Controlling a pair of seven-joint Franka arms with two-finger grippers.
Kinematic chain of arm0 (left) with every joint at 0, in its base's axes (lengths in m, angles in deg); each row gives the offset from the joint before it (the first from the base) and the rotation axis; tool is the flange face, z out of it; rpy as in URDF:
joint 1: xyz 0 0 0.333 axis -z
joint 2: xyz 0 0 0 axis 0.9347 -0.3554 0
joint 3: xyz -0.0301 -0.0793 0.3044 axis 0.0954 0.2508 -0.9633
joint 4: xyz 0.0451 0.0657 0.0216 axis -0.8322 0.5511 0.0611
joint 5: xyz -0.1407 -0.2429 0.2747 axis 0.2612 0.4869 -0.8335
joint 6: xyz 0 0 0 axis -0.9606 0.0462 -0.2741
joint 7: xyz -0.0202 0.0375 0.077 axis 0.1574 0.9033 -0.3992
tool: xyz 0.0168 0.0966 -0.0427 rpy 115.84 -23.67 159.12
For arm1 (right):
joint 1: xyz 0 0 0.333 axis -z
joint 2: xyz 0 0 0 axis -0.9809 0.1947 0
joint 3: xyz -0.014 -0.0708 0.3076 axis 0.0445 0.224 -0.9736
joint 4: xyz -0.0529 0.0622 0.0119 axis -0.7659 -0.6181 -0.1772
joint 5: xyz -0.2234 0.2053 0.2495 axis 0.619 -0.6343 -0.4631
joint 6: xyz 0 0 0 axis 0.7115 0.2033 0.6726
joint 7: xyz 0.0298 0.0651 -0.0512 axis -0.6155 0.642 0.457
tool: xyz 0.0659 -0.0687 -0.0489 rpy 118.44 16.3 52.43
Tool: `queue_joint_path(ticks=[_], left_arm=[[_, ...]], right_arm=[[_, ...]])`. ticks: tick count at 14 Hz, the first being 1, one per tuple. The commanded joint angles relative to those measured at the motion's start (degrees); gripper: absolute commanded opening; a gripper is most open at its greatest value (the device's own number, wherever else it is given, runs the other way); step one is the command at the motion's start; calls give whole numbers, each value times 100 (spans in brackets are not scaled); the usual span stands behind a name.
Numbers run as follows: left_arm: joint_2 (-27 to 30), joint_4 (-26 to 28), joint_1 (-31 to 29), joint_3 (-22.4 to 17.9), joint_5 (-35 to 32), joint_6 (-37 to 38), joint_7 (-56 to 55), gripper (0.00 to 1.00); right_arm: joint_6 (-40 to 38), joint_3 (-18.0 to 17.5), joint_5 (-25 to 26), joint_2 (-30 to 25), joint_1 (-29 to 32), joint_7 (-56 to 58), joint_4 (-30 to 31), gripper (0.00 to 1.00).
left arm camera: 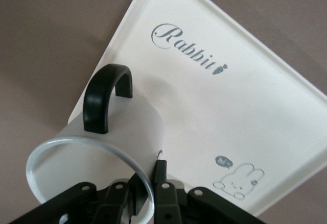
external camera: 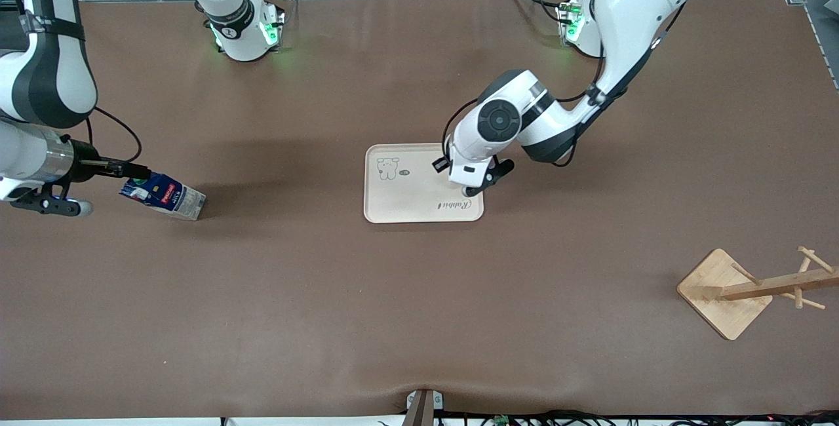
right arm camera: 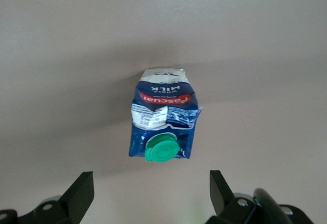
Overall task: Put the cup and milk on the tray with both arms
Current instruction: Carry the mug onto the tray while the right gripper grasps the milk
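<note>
So the milk is standing on the table way over at the right arm's end, well apart from the tray, leaning a bit with its green cap end up toward the right claw, which hangs over it with fingers spread wide and nothing in them; the label reads "Pascual" and "MILK". The left claw is pinching the rim of the cup, mouth up toward the wrist camera and black handle sticking out sideways, right over the tray corner at the left arm's end by the "Rabbit" script. Rest of the tray is bare apart from the little bunny drawing, with lots of open brown table around it, and a wooden rack sits off at the left arm's end, nearer the front camera.
</note>
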Motion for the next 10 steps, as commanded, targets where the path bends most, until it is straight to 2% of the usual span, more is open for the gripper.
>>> queue_joint_path(ticks=[1, 4, 6, 7, 8, 10], left_arm=[[-81, -211, 461, -376, -123, 113, -181, 0], [-151, -211, 488, -447, -132, 113, -163, 0], [-151, -211, 488, -447, -132, 113, -154, 0], [-151, -220, 479, -455, -132, 113, -145, 62], [-151, -255, 470, -455, -132, 113, -137, 100], [-143, -290, 479, -455, -132, 122, -154, 100]], right_arm=[[148, -89, -4, -38, 222, -170, 148, 100], [174, -89, -100, -11, 267, -232, 183, 100], [490, -89, -127, -29, 258, -460, 428, 100], [535, -97, -127, -20, 258, -461, 464, 100], [552, -98, -144, -3, 249, -470, 473, 100], [823, -98, -145, 24, 232, -470, 604, 100]])
